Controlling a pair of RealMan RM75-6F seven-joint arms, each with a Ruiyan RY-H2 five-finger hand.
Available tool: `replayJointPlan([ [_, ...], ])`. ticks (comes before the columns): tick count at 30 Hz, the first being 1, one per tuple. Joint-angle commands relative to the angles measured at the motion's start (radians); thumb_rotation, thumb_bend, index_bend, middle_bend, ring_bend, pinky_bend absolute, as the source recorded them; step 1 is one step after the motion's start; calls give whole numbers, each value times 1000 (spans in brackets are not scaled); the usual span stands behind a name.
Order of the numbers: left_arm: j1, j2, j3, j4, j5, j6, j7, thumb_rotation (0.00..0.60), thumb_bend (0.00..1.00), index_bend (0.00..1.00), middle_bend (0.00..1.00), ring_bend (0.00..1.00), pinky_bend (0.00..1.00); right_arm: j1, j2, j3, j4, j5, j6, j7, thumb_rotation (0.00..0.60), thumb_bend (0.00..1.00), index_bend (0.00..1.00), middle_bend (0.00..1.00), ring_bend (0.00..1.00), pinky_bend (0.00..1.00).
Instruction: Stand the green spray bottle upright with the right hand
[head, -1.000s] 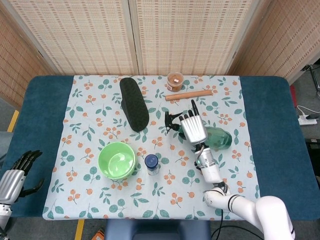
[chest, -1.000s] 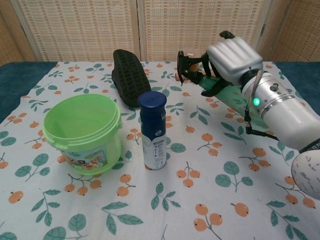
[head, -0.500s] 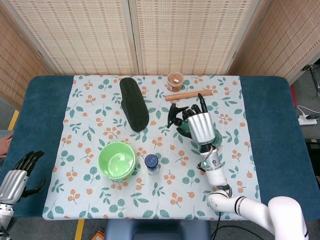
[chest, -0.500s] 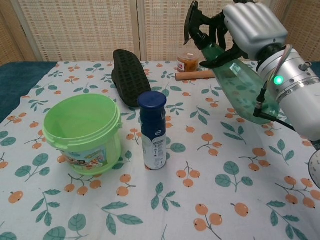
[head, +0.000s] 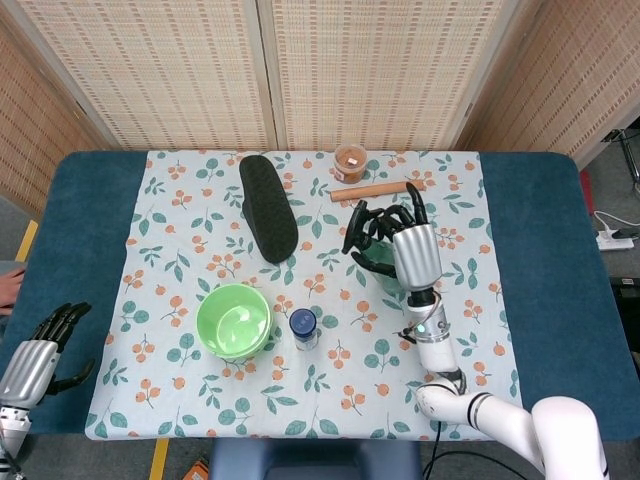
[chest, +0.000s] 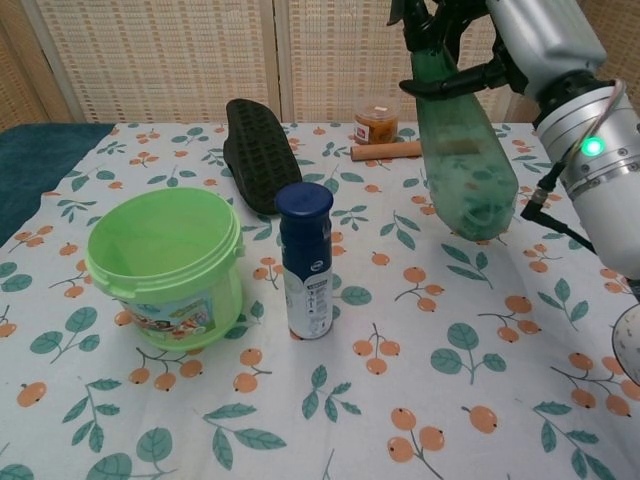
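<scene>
The right hand (chest: 530, 40) grips the green spray bottle (chest: 462, 160) around its upper part, the dark fingers (chest: 450, 85) wrapped about the neck just under the black trigger head. In the chest view the bottle hangs nearly upright, neck up, with its rounded base low over the floral cloth (chest: 400, 400); whether the base touches the cloth cannot be told. From the head view the bottle (head: 385, 262) is mostly hidden beneath the right hand (head: 412, 250), and it sits right of the desk's middle, toward the far edge.

The left hand (head: 35, 355) is off the cloth at the desk's (head: 85, 230) near left corner, holding nothing, its fingers loosely curved and apart.

On the cloth, a green plastic bucket (chest: 165, 262) stands left of centre toward the near edge, open side up, with a picture label on its side. Just beside it to the right stands a small white bottle with a dark blue cap (chest: 306, 260), upright. A black shoe sole (chest: 258, 152) lies flat toward the far edge, left of the spray bottle. Near the far edge, a small jar with orange-brown contents (chest: 376, 120) stands upright, and a wooden stick (chest: 386, 151) lies flat just in front of it, partly behind the held bottle in the chest view.
</scene>
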Motion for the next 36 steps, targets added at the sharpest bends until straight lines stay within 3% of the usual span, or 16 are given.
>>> replayJointPlan([
  [1,1,-2,0,2,1,3,1,600,333,90,70,0,142,-9,-38,14,119,-27,53,351,600,175,852,674,376,80],
  [6,2,-9,-1,6,4,11,0,600,333,90,69,0,142,-20,-71,-3,247,-43,75,619,600,175,846,674,376,115],
  [14,-4,-29,-2,25,-3,-3,-4,600,333,89,69,0,144,-19,-141,-45,466,-46,28,849,600,175,842,674,376,158],
  [21,-5,-42,-4,37,-7,-5,-6,600,332,85,70,0,145,-4,-179,-58,575,-45,22,927,600,175,841,674,374,160],
  [36,4,-38,2,40,14,34,-31,600,333,82,70,0,151,-13,-200,-99,616,-50,38,915,600,175,838,674,370,162],
])
